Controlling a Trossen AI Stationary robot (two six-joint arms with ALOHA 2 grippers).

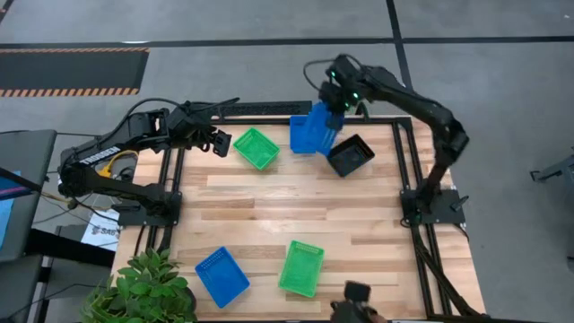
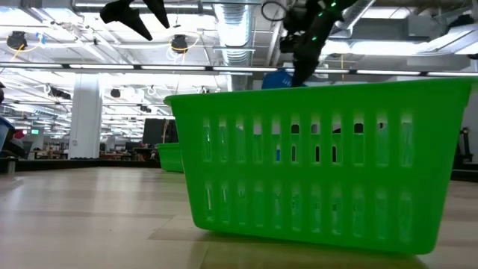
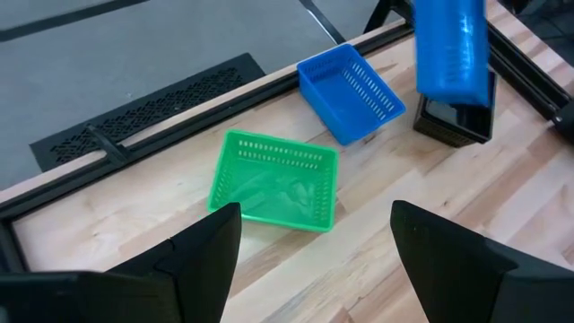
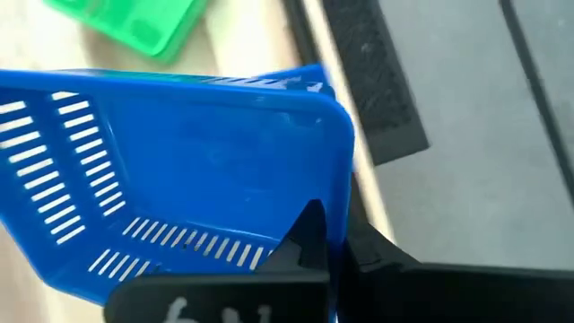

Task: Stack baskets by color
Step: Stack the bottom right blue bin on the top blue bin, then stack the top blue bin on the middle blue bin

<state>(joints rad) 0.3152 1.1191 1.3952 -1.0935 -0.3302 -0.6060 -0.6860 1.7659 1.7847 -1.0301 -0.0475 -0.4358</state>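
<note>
My right gripper [image 1: 336,106] is shut on a blue basket [image 1: 325,121] held in the air at the table's far edge. That basket [image 3: 453,45] hangs over a black basket [image 3: 453,121], with a second blue basket [image 3: 350,90] on the table beside it. A green basket [image 3: 273,179] rests on its base left of them. My left gripper [image 1: 215,139] hovers open just left of this green basket, touching nothing. Another blue basket [image 1: 221,275] and another green basket [image 1: 301,267] sit near the front edge. My right gripper holds the blue basket by one short wall at its rim [image 4: 339,211], one finger [image 4: 309,235] inside the basket and the other outside. The fingers come from above, slanting down. The basket hangs below them, tipped on end and clear of the table.
A leafy plant [image 1: 143,287] stands at the near left corner. A black frame rail [image 1: 269,108] runs along the far edge behind the baskets. The middle of the wooden tabletop [image 1: 296,206] shows bare boards. In the low view the near green basket [image 2: 314,172] fills the foreground.
</note>
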